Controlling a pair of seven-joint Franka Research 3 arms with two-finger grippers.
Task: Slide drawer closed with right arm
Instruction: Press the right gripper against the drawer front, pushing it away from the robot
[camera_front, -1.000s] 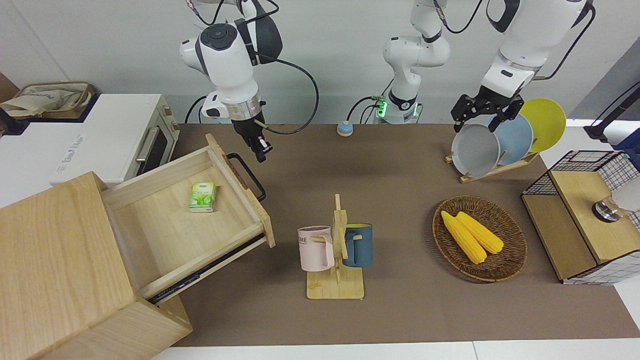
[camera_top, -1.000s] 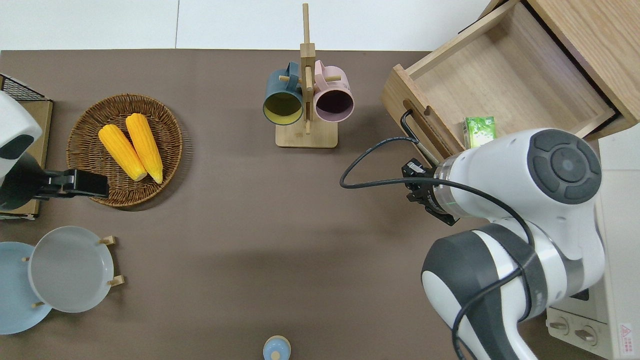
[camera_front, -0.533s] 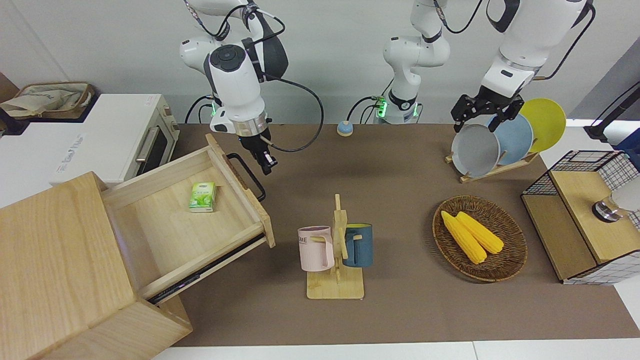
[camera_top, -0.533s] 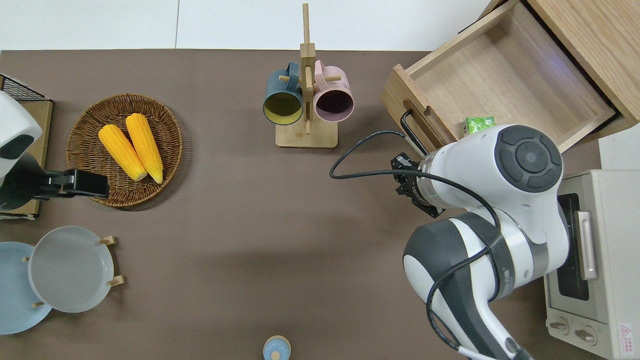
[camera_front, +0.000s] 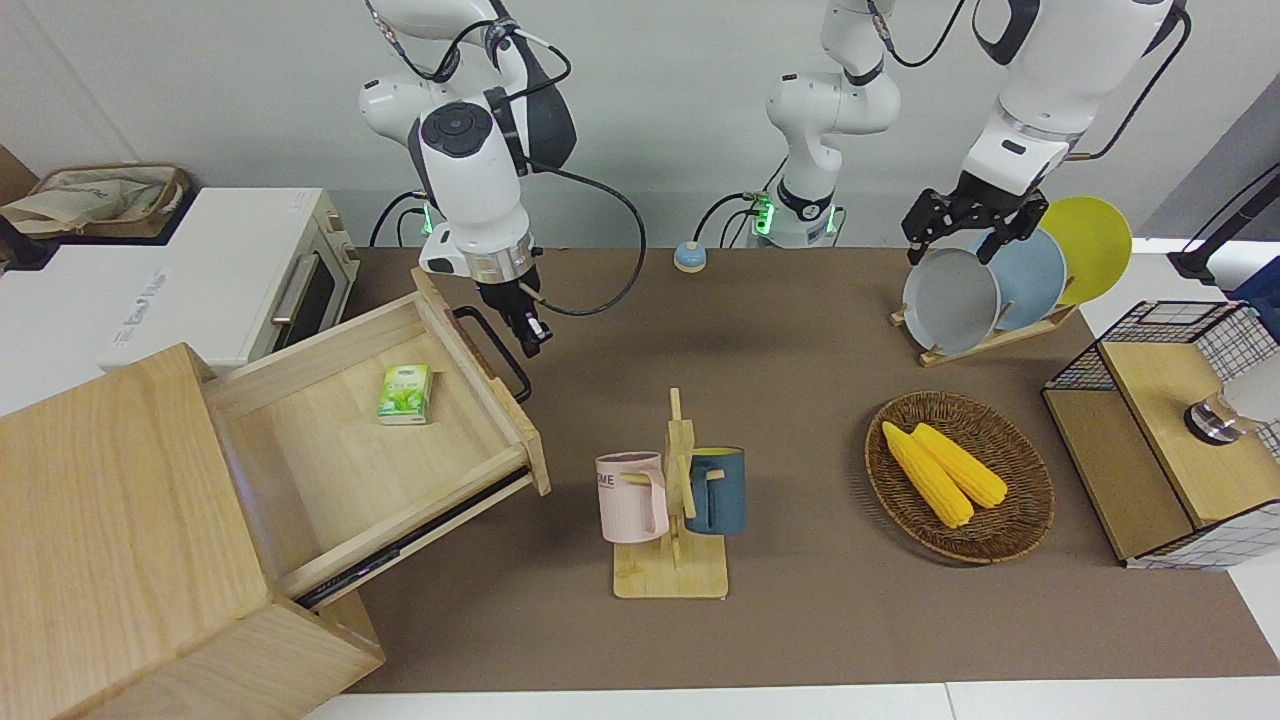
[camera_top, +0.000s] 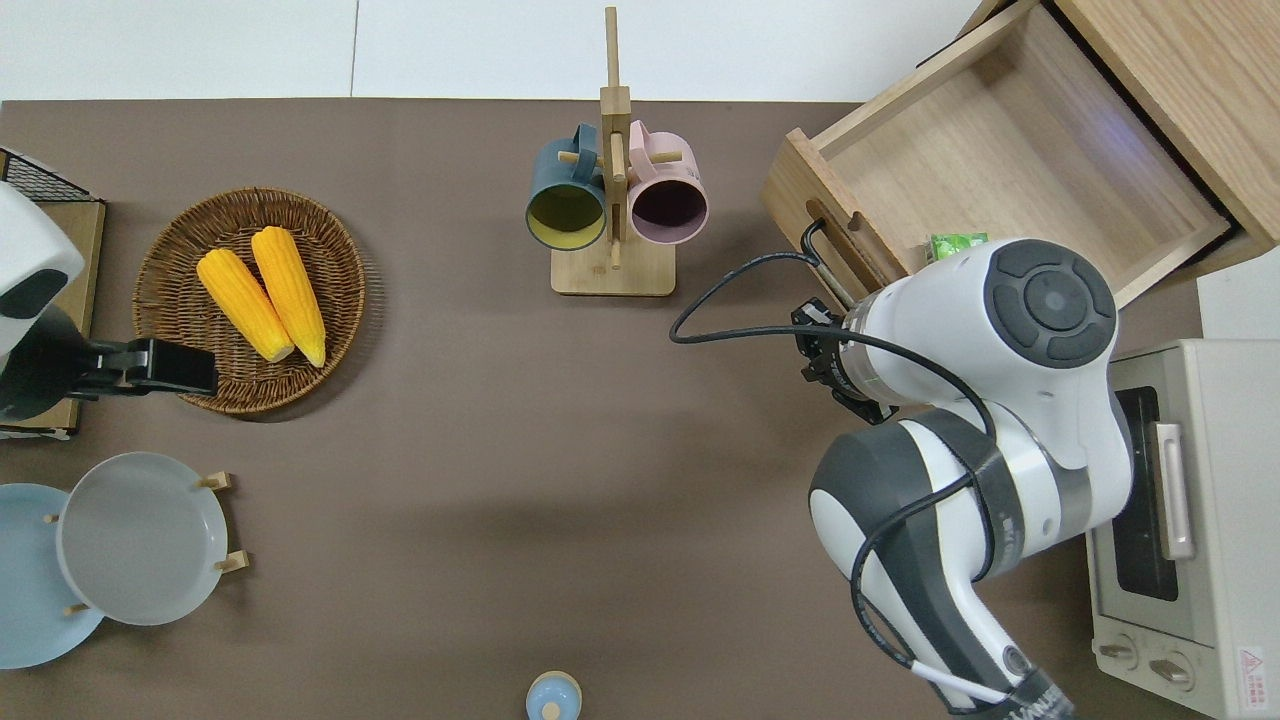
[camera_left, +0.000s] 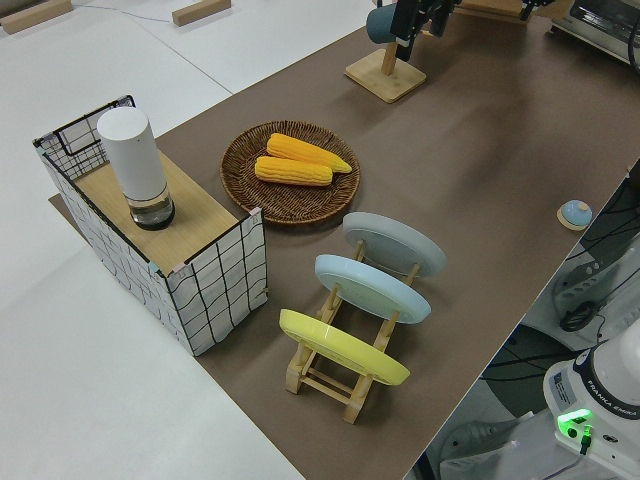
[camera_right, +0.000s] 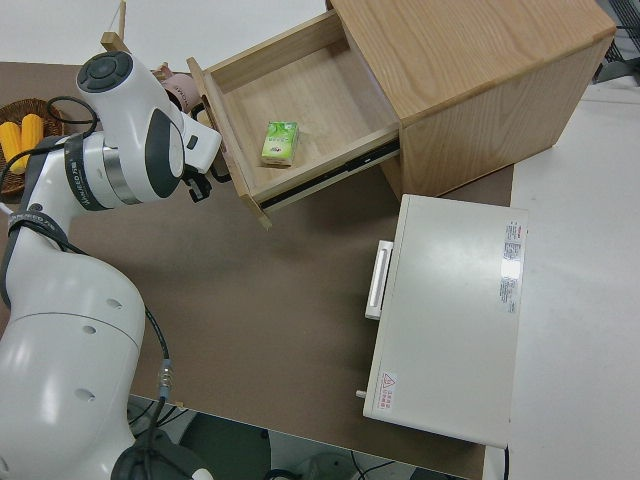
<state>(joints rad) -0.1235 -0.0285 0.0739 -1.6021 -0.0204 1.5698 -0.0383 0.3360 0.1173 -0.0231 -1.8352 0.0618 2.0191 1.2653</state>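
One wide pale-wood drawer (camera_front: 380, 430) stands fully open at the desk's right-arm end; right pincer (camera_front: 533, 338), spread unclear, hovers beside its black bar handle (camera_front: 495, 350). Rigid on runners; push the front panel.

Drawer (camera_front: 370, 440) pulled out of cabinet (camera_front: 120, 540) at right arm's end of bench (camera_front: 800, 620), packet (camera_front: 405, 393) inside. Toaster oven (camera_front: 230, 280) beside cabinet, nearer to robots. Right pincer (camera_front: 533, 340) just beside drawer handle (camera_front: 492, 350). Mug rack (camera_front: 675, 510) mid-bench.
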